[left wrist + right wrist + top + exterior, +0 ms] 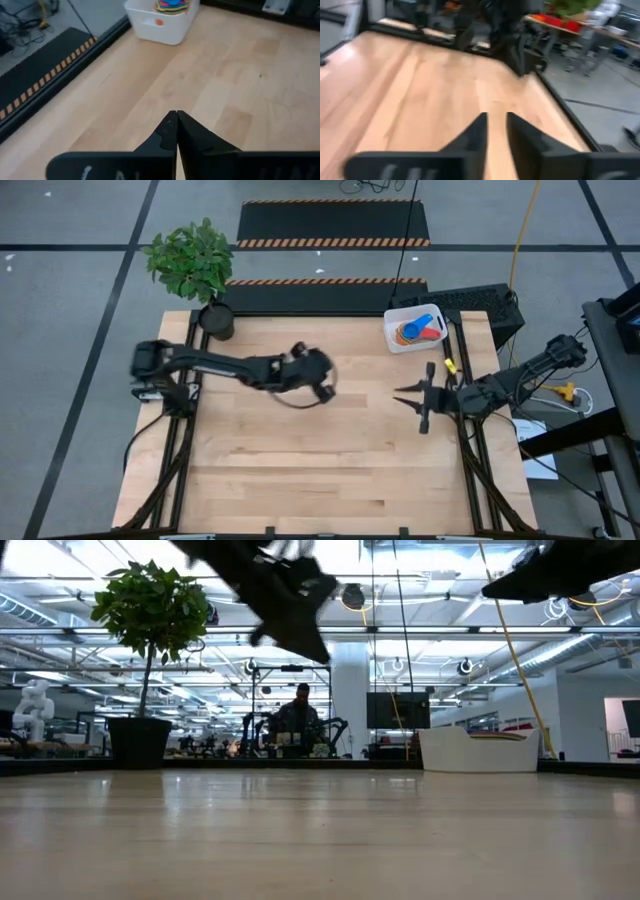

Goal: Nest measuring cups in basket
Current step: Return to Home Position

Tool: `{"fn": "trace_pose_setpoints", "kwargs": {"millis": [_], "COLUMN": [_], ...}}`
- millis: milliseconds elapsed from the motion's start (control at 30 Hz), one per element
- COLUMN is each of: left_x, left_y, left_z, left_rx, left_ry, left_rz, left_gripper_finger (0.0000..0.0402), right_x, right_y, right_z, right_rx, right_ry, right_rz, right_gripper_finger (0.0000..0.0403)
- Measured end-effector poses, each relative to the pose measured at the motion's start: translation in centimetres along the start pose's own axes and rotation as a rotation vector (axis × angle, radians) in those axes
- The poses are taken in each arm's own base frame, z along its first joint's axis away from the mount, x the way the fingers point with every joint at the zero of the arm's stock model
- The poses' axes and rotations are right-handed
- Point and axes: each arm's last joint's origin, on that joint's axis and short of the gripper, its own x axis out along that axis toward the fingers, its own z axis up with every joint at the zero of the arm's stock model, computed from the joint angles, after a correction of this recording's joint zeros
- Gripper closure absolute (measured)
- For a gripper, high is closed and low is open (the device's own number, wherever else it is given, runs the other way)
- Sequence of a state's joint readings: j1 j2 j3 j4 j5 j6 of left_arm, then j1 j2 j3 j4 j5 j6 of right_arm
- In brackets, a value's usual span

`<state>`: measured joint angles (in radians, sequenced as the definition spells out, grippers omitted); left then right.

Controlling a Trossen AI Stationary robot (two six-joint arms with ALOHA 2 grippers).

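Note:
The white basket [392,337] stands on the table at the far right and shows in the left wrist view as well [160,27]. The measuring cups [418,330] lie stacked inside it, a red and a blue one on top, with more colours at the edge of the left wrist view [172,5]. My left gripper [176,114] hovers shut over the table's middle [322,380], pointing toward the basket and holding nothing. My right gripper [405,396] hangs above the table's right edge, near side of the basket. A narrow gap shows between its fingers [496,117], which hold nothing.
A potted plant [215,320] stands at the table's far left corner. Black rails run along the table's left and right edges. A dark box [480,302] sits just beyond the basket. Bare wood lies between the two grippers and toward the near edge.

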<state>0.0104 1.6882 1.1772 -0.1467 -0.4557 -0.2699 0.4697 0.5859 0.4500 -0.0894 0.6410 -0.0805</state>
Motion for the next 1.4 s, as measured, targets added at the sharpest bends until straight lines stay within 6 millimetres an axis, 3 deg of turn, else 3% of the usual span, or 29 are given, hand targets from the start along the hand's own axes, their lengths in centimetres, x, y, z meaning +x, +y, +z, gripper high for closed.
{"fn": "trace_pose_setpoints", "kwargs": {"millis": [100,333,467,567,733,933,1200,1400], "left_x": [-3.3,-8.9,-10.5,-11.2,-12.2,-13.4,-15.8,-17.1], "left_y": [0.1,0.0,0.0,-0.1,-1.1,-2.0,-1.3,-1.1], "left_z": [-1.6,-6.3,-9.1,-11.1,-13.5,-14.7,-13.7,-13.5], "left_rx": [-0.049,-0.115,-0.147,-0.149,-0.126,-0.052,-0.053,0.039], "left_ry": [-0.060,-0.097,-0.093,-0.081,-0.109,-0.155,-0.252,-0.280], "left_rz": [0.002,-0.016,-0.035,-0.053,-0.129,-0.132,-0.127,-0.161], "left_gripper_finger": [0.0396,0.0396,0.0396,0.0396,0.0396,0.0396,0.0396,0.0396], "right_x": [0.1,1.0,0.9,0.6,0.7,0.2,-0.3,-0.8], "right_y": [0.3,1.7,2.1,1.9,2.2,2.2,2.2,1.7], "right_z": [-0.7,-4.5,-6.6,-5.8,-6.4,-5.9,-5.6,-5.1], "right_rx": [-0.019,0.019,0.015,0.079,0.111,0.069,-0.027,-0.106], "right_ry": [0.007,-0.084,-0.227,-0.348,-0.279,-0.351,-0.419,-0.493], "right_rz": [0.059,0.179,0.254,0.262,0.300,0.320,0.369,0.335], "right_gripper_finger": [0.0390,0.0398,0.0400,0.0401,0.0401,0.0402,0.0403,0.0403]}}
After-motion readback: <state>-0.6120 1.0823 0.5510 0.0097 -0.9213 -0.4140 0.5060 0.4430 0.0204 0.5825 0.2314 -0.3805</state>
